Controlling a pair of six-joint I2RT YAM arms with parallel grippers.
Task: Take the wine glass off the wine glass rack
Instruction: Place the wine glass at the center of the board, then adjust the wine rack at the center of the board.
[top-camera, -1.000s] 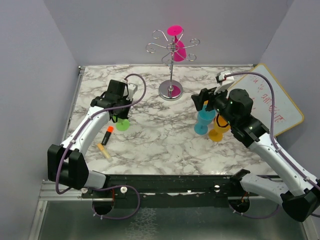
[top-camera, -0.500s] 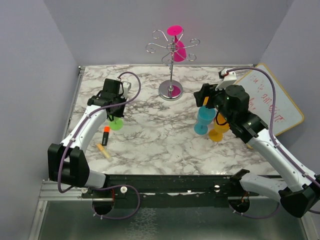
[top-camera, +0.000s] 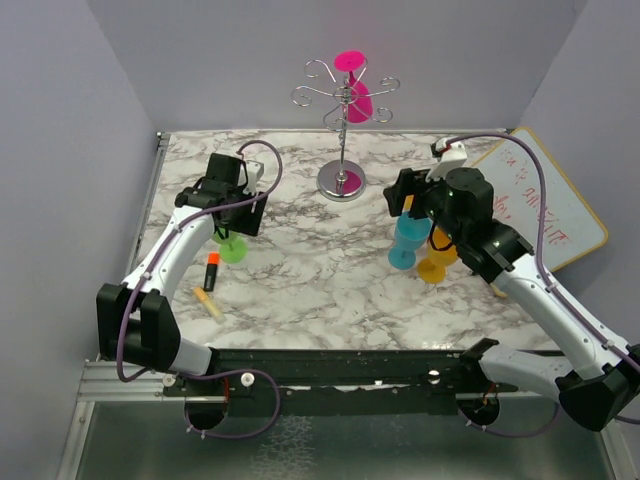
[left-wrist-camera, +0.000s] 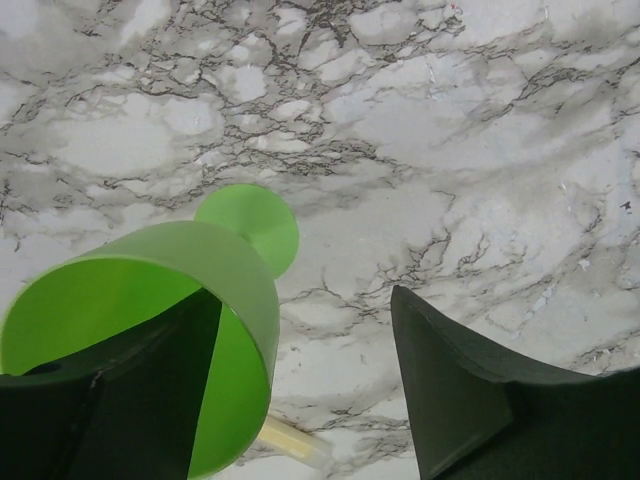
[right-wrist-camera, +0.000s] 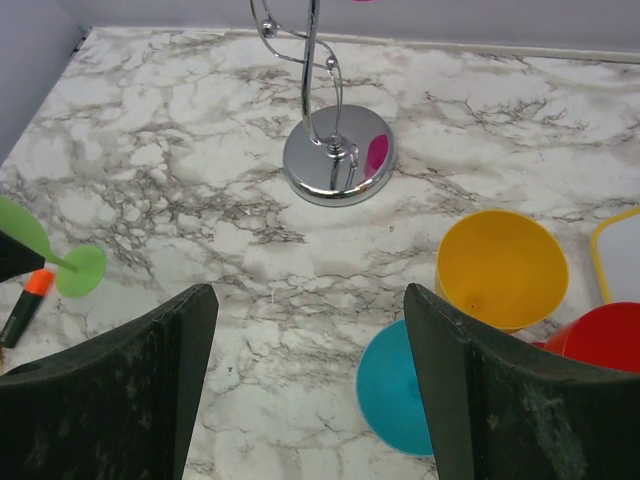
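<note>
The silver wine glass rack (top-camera: 342, 130) stands at the back middle on its round base (right-wrist-camera: 338, 155). A pink wine glass (top-camera: 357, 98) hangs upside down from its scroll arms. My left gripper (top-camera: 236, 220) is open over a green wine glass (left-wrist-camera: 235, 270), which stands on the marble. One finger (left-wrist-camera: 150, 380) is inside the bowl and the other (left-wrist-camera: 470, 390) is well clear of its wall. My right gripper (right-wrist-camera: 310, 295) is open and empty, hovering right of the rack base above a blue glass (right-wrist-camera: 400, 385).
A yellow glass (right-wrist-camera: 500, 265) and a red one (right-wrist-camera: 600, 340) stand by the blue glass. An orange marker (top-camera: 212, 270) and a pale yellow stick (top-camera: 208, 301) lie left of centre. A whiteboard (top-camera: 555, 200) leans at the right. Grey walls close in the marble table (top-camera: 300, 280).
My left gripper has opened and let go of the green glass, after carrying it a little back and left. The right gripper has only turned slightly.
</note>
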